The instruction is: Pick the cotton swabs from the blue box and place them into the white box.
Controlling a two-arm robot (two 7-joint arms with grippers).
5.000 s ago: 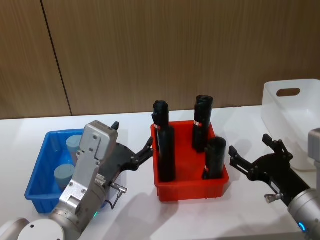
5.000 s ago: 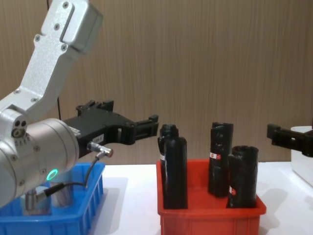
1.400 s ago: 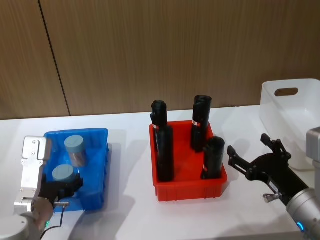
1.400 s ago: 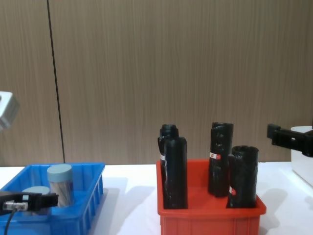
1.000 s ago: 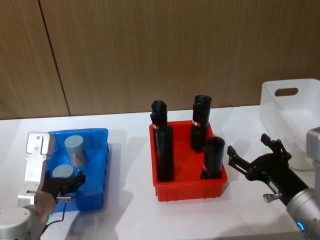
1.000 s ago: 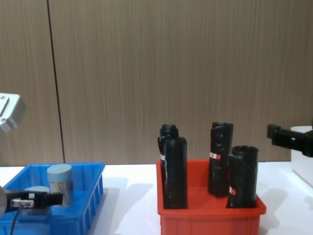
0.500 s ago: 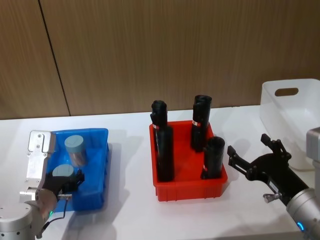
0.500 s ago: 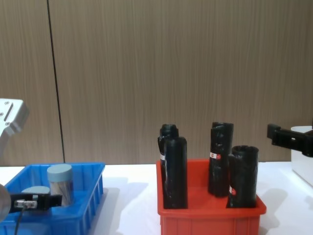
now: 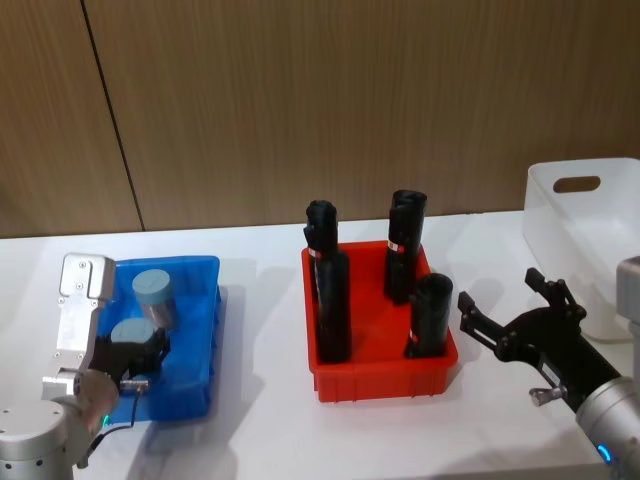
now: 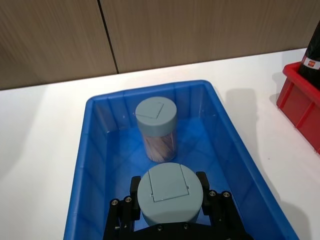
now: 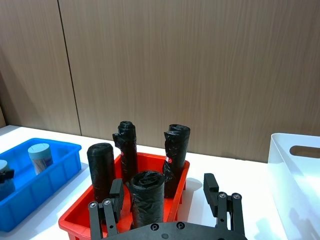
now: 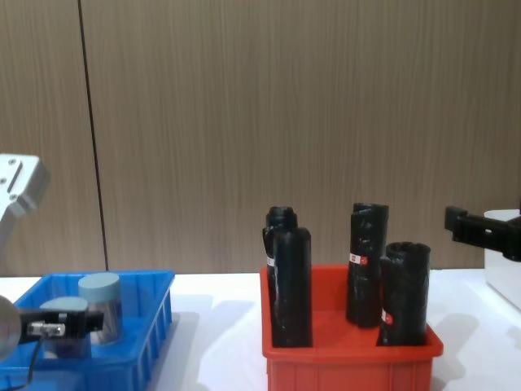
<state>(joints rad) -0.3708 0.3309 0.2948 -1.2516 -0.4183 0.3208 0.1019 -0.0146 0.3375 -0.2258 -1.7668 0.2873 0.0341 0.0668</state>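
Observation:
The blue box (image 9: 190,375) sits at the table's left and holds two cotton swab tubs with grey-blue lids. The far tub (image 9: 153,294) (image 10: 156,127) (image 12: 101,305) stands free. My left gripper (image 9: 133,350) (image 10: 168,182) (image 12: 61,326) is inside the box, shut on the near tub (image 9: 130,333) (image 10: 170,197) (image 12: 63,308), one finger on each side. Right of the red bin, my right gripper (image 9: 508,318) (image 11: 163,184) hovers open with nothing in it. The white box (image 9: 545,235) (image 11: 280,170) stands at the far right.
The red bin (image 9: 385,380) with several tall black tubes (image 9: 333,305) stands mid-table, between the blue and white boxes. A wooden wall runs behind the table. Bare white tabletop lies in front of the red bin.
My left arm came back from beside the red bin into the blue box and closed around the near tub, which now sits slightly higher. The right arm has not moved.

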